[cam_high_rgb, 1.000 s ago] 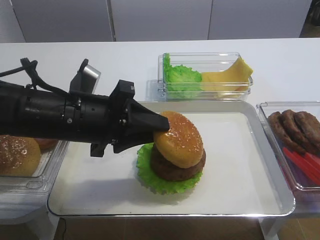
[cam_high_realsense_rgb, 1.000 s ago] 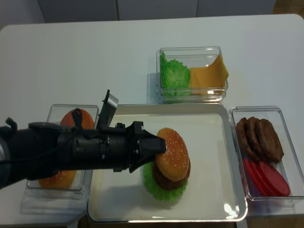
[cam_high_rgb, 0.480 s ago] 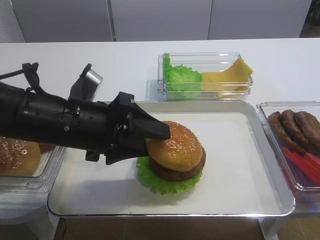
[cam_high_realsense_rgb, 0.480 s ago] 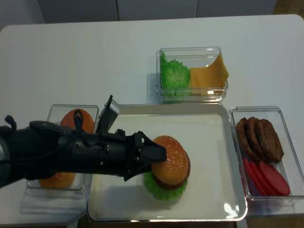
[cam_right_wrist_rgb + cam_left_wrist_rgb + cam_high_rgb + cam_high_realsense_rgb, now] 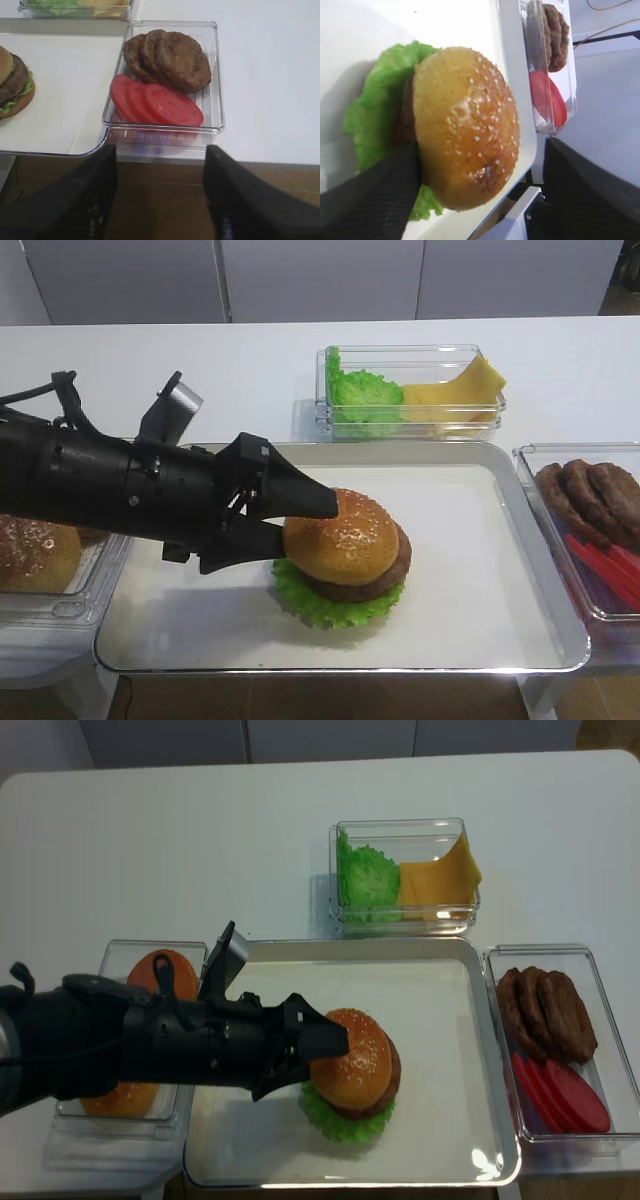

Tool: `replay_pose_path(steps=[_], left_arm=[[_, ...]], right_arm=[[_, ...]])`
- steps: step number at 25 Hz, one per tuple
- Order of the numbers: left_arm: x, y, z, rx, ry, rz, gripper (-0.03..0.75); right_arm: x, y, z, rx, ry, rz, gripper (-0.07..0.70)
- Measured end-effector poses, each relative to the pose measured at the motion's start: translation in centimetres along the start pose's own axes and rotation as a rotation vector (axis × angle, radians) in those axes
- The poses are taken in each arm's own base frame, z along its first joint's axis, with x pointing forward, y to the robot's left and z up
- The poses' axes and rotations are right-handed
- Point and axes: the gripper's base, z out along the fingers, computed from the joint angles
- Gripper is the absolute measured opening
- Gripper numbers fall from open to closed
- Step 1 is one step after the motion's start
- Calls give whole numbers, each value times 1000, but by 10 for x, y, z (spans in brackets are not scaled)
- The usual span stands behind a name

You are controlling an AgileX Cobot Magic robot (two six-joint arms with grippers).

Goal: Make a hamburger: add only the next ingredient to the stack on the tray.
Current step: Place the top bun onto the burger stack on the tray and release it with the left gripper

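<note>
On the tray [image 5: 520, 540], one sesame bun top [image 5: 342, 538] is sitting glossy and golden, skewed left over one brown patty [image 5: 375, 575] and one ruffled lettuce leaf [image 5: 315, 602]; the left hand [image 5: 295, 525] is standing spread around it, fingers flanking the bun's left side.

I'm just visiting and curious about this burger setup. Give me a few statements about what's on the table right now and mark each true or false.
1. The sesame bun top sits on the meat patty over the lettuce leaf. True.
2. The burger stands in a clear plastic box. False: it stands on the tray.
3. The left gripper has its jaws spread around the bun top. True.
4. The tomato slices share a box with the cheese. False: they lie beside the spare patties.
5. The right gripper holds a tomato slice. False: it is open and empty.
</note>
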Motion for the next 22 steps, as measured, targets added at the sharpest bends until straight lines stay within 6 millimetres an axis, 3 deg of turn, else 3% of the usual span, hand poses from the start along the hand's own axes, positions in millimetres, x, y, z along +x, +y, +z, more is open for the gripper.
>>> replay_pose_path(steps=[22], left_arm=[[1,-1,0,7,14,-77,561]], right_arm=[[0,0,0,0,0,0,416]])
